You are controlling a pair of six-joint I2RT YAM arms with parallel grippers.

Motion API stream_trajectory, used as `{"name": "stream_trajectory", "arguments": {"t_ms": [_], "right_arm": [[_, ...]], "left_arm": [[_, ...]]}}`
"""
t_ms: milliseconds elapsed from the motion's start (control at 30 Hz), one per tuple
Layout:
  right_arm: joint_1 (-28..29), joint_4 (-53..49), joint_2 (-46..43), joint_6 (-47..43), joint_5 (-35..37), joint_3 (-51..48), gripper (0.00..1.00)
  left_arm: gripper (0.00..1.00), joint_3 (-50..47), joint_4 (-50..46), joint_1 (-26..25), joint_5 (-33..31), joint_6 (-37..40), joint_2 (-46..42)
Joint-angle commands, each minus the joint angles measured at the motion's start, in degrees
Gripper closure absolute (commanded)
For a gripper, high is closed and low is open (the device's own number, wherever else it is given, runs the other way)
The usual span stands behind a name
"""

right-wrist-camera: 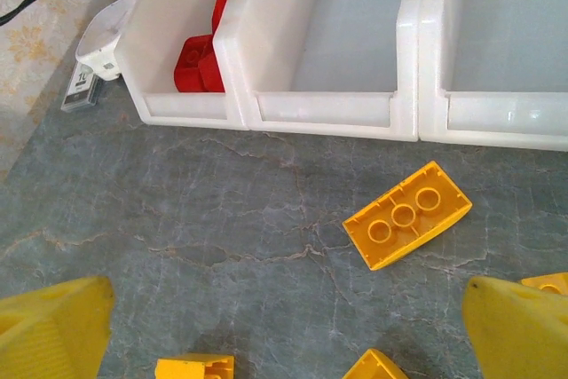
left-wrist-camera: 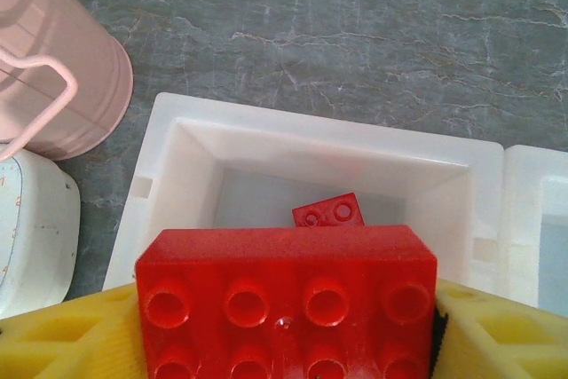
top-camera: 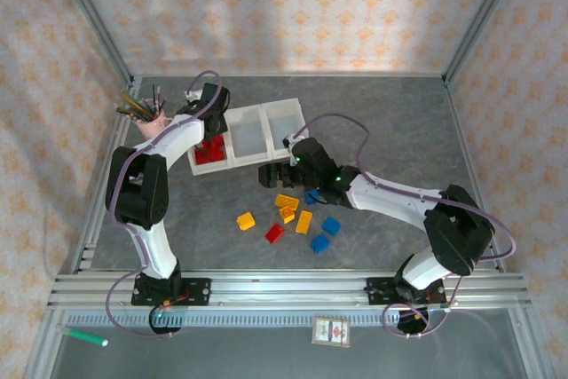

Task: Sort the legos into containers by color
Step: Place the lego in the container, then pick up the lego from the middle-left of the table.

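My left gripper [top-camera: 211, 130] hangs over the left bin [left-wrist-camera: 169, 130] of the three joined white containers [top-camera: 249, 138]. A large red lego [left-wrist-camera: 284, 281] fills the space between its yellow fingers [left-wrist-camera: 62, 343]. Below it, a smaller red lego [left-wrist-camera: 328, 211] lies on the bin floor, and red legos [right-wrist-camera: 200, 64] show in that bin in the right wrist view too. My right gripper [top-camera: 271, 173] is open well above the table, with bare grey table between its fingers [right-wrist-camera: 53, 330]. An upside-down yellow lego [right-wrist-camera: 406, 214] lies ahead of it, and yellow [top-camera: 286, 204], red [top-camera: 275, 233] and blue [top-camera: 331, 225] legos are scattered nearby.
A pink cup of pens [top-camera: 153, 124] stands just left of the bins, close to my left arm. A white object [left-wrist-camera: 31, 228] lies beside the cup. The middle bin [right-wrist-camera: 328, 33] and the right bin [right-wrist-camera: 506, 33] show bare floors. A green marker [top-camera: 84, 336] lies beyond the front rail.
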Motion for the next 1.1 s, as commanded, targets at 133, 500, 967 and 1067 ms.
{"name": "stream_trajectory", "arguments": {"t_ms": [133, 500, 967, 1067], "right_arm": [[-1.0, -1.3, -0.8, -1.4, 1.4, 1.7, 0.0], [-2.7, -6.1, -5.2, -1.3, 1.1, -0.2, 0.0], [-3.2, -12.6, -11.8, 2.2, -4.5, -8.9, 0.0], [-3.2, -12.5, -13.2, 3.7, -5.8, -12.1, 0.0]], "left_arm": [[0.21, 2.0, -1.7, 0.7, -0.3, 1.9, -3.1], [0.19, -7.4, -1.1, -1.9, 9.7, -0.2, -15.5], [0.2, -26.6, -3.5, -23.2, 11.9, -11.0, -34.1], [0.21, -28.5, -3.3, -29.2, 12.2, -13.7, -35.6]]}}
